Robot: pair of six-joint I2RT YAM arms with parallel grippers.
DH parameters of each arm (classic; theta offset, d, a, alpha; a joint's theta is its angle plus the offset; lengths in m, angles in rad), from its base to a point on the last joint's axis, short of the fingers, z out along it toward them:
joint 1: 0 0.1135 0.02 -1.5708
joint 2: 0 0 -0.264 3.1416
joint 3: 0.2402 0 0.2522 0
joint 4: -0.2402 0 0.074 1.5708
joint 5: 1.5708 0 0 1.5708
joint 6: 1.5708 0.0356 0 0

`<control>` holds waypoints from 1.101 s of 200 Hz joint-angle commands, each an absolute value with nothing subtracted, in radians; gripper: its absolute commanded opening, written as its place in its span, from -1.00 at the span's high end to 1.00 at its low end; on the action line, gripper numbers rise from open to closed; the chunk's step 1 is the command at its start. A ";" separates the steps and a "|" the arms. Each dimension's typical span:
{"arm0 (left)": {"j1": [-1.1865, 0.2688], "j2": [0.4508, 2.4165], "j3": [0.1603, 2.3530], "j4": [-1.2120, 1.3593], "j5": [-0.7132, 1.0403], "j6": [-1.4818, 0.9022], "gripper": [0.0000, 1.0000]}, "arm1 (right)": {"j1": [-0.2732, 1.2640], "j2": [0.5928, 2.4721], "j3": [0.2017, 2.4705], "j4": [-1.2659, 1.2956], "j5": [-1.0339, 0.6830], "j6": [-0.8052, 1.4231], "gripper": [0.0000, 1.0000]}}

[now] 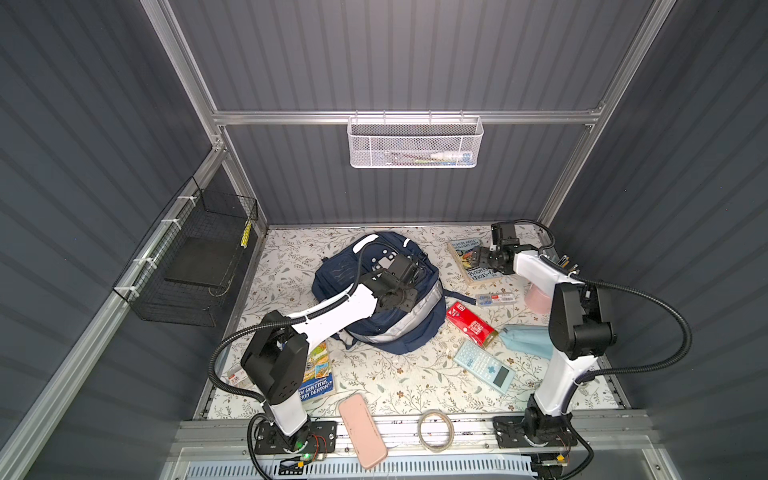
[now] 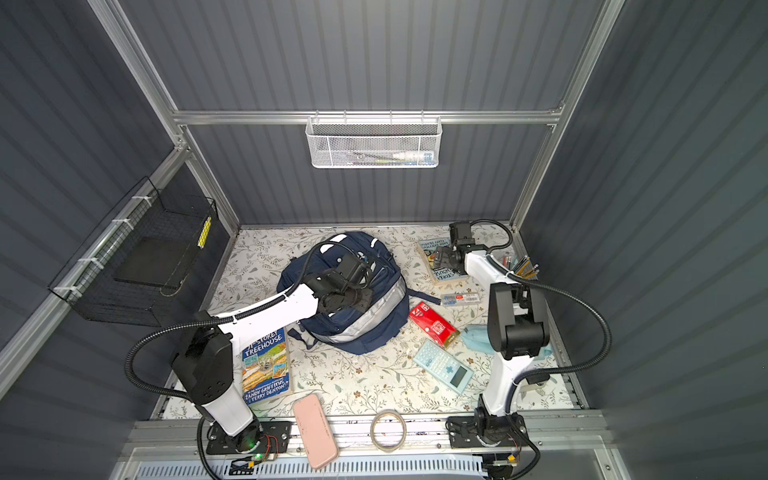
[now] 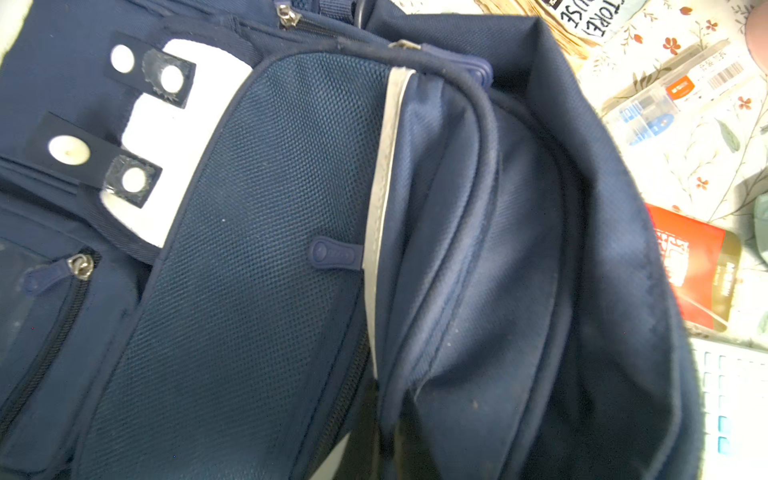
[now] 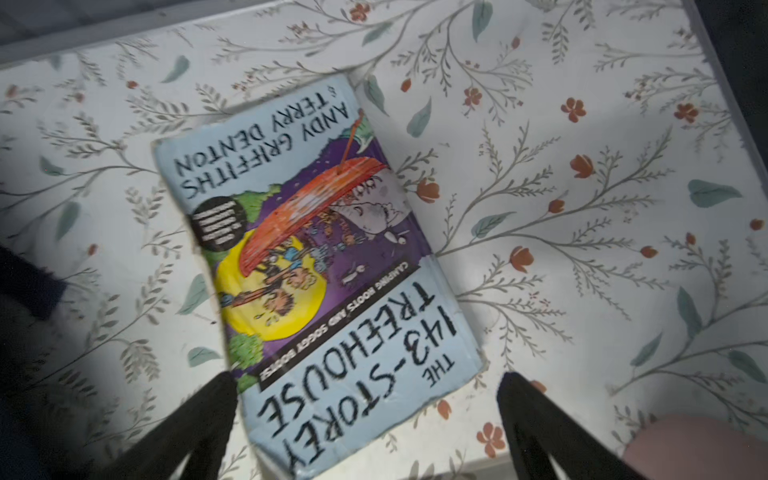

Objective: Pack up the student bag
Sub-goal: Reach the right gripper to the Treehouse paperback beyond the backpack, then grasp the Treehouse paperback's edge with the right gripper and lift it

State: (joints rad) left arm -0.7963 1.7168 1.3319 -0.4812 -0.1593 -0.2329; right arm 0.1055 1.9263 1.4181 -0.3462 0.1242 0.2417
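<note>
The student bag [image 1: 399,328] [image 2: 365,332], navy with grey stripes and white patches, lies in the middle of the floral table. My left gripper [image 1: 401,301] [image 2: 353,301] is down on its top and shut. In the left wrist view the bag's [image 3: 270,249] navy fabric draws together into a pinch where my fingers sit, and their dark tips show at the bottom. My right gripper [image 1: 478,257] [image 2: 440,259] [image 4: 368,376] hangs open at the back right, just above a pale-blue Treehouse book [image 1: 465,249] [image 4: 324,257]. Its two black fingers stand either side of the book's near end.
A second Treehouse book [image 2: 266,365] lies front left under the left arm. A red box [image 1: 471,324], a calculator [image 1: 484,368], a blue pouch [image 1: 525,340] and a pen box [image 1: 494,299] lie right of the bag. A pink case [image 1: 361,430] and a tape roll [image 1: 435,430] rest on the front rail.
</note>
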 commanded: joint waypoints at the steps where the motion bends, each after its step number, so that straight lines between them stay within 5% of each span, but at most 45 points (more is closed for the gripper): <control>1: -0.793 1.704 1.324 -0.455 -0.115 -0.271 1.00 | 0.107 1.972 1.488 -0.418 0.079 0.209 -0.97; 145: -0.793 1.656 1.220 -0.378 -0.080 -0.296 1.00 | 0.072 2.258 1.807 -0.760 0.015 0.112 -0.97; 220: -0.793 1.656 1.211 -0.362 -0.078 -0.296 1.00 | 0.076 2.160 1.693 -0.853 -0.177 0.087 -0.75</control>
State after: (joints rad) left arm -0.7967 1.6924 1.2148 -0.3805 -0.0925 -0.2707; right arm 0.0715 2.1834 1.7370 -0.7517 -0.0647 0.0914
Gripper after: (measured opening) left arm 0.071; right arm 0.871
